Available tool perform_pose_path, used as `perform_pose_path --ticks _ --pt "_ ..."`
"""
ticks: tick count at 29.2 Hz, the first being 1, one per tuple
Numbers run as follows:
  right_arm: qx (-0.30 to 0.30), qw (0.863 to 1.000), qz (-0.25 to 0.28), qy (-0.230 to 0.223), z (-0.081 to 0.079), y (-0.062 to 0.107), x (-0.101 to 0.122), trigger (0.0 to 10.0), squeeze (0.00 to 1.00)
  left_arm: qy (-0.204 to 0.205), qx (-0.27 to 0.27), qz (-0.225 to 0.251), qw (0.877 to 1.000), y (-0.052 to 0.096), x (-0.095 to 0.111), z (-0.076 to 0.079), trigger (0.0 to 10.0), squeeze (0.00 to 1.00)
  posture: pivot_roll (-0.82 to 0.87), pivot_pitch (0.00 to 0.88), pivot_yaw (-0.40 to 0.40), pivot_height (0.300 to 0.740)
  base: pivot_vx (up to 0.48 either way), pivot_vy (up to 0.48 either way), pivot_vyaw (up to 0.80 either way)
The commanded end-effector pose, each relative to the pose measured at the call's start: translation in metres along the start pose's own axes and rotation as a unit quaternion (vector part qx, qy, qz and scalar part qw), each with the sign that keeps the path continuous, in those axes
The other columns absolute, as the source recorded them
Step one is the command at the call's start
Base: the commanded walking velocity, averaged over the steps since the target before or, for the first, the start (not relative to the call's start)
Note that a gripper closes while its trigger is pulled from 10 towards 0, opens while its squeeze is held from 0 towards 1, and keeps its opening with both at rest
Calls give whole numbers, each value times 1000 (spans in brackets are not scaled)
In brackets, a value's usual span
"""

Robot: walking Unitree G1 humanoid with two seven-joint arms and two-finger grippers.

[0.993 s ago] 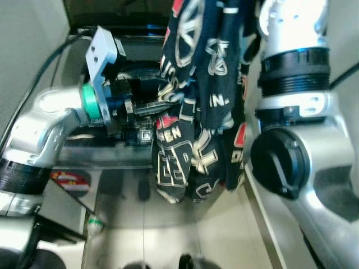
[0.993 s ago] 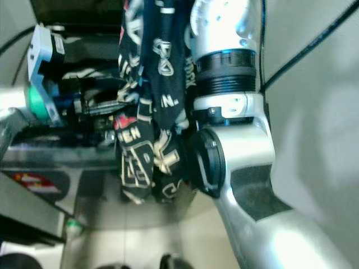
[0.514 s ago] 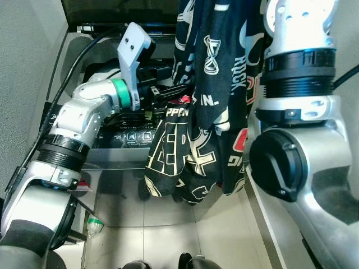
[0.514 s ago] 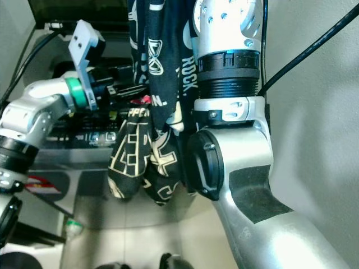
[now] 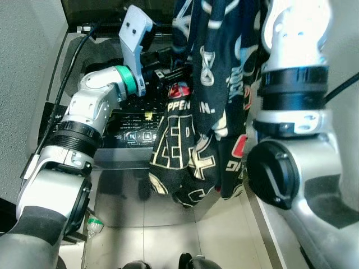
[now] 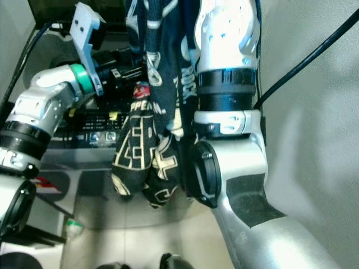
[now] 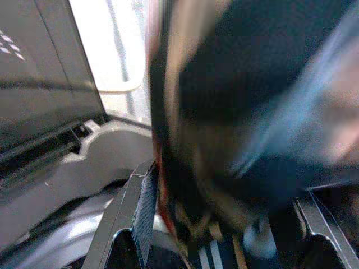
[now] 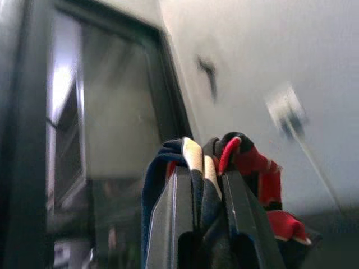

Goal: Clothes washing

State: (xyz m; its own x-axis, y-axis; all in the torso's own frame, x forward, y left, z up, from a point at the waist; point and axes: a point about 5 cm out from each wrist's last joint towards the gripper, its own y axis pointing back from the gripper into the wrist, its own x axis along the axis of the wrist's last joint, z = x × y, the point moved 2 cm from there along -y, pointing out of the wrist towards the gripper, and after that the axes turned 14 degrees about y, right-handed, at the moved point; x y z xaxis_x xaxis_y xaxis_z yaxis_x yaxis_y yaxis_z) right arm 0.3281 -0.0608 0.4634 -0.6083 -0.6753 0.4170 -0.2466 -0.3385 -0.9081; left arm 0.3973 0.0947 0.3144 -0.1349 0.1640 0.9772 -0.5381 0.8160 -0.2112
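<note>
My right gripper (image 8: 203, 193), raised high, stays clamped on a bunched fold of the black printed garment (image 5: 193, 140), which hangs below it over the open washing machine (image 5: 120, 129). My left gripper (image 5: 176, 75) has pressed further into the cloth than half a second ago, its fingers (image 7: 143, 204) parted around the fabric; the garment's lower end now swings slightly lower.

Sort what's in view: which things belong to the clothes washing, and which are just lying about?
Job in hand:
- printed garment, hanging
- right gripper, shut on the garment
- left gripper, at the garment
- washing machine below

Lying about:
- green-capped bottle on the floor
- black cable along the wall
</note>
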Motion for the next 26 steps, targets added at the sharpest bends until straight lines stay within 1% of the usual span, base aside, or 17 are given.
perform_pose_path --ticks 1,5,7,8,9,10,11,12,14,15,17,18,20,22,24,25,26 --pt "29 999 -11 -14 -13 4 -3 10000 0 -1 14 14 1000 6 2 -5 0 0 121 67 24 740 0 0 0" --pt "39 999 -25 -24 -17 12 -7 10000 0 -6 23 20 1000 7 4 -9 0 0 121 67 24 740 0 0 0" --pt "81 994 -78 -19 -23 38 -22 10000 0 -75 178 28 981 25 15 -45 0 0 115 76 32 740 0 0 0" --pt "81 994 -78 -19 -23 38 -22 10000 0 -75 178 28 981 25 15 -45 0 0 115 76 32 740 0 0 0" --pt "83 991 -100 -5 -19 46 -30 10000 0 -116 279 19 953 43 23 -67 9608 0 115 76 32 740 0 0 0" --pt "83 991 -100 -5 -19 46 -30 10000 0 -116 279 19 953 43 23 -67 9608 0 115 76 32 740 0 0 0" --pt "81 990 -114 2 -14 50 -36 10000 0 -147 361 19 921 62 32 -84 10000 0 115 76 32 740 0 0 0" --pt "81 990 -114 2 -14 50 -36 10000 0 -147 361 19 921 62 32 -84 10000 0 115 76 32 740 0 0 0" --pt "68 987 -142 42 -2 54 -51 10000 0 -206 484 20 850 102 56 -107 10000 0 132 79 25 740 0 0 0" --pt "68 987 -142 42 -2 54 -51 10000 0 -206 484 20 850 102 56 -107 10000 0 132 79 25 740 0 0 0" --pt "73 974 -183 109 2 60 -71 10000 0 -252 548 29 797 135 80 -117 10000 0 138 82 25 740 0 0 0" --pt "73 974 -183 109 2 60 -71 10000 0 -252 548 29 797 135 80 -117 10000 0 138 82 25 740 0 0 0" --pt "71 946 -234 213 -1 65 -97 10000 0 -299 584 38 754 159 103 -119 10000 0 140 85 27 740 0 0 0" --pt "69 935 -249 244 -4 66 -104 10000 0 -304 588 37 748 164 107 -120 10000 0 140 85 27 740 0 0 0" --pt "58 897 -305 315 -10 67 -128 10000 0 -298 554 -17 777 158 91 -123 10000 0 148 85 29 740 0 0 0" --pt "58 897 -305 315 -10 67 -128 10000 0 -298 554 -17 777 158 91 -123 10000 0 148 85 29 740 0 0 0" --pt "65 885 -331 321 -18 70 -140 10000 0 -267 517 -58 811 150 70 -123 10000 0 152 86 28 740 0 0 0"
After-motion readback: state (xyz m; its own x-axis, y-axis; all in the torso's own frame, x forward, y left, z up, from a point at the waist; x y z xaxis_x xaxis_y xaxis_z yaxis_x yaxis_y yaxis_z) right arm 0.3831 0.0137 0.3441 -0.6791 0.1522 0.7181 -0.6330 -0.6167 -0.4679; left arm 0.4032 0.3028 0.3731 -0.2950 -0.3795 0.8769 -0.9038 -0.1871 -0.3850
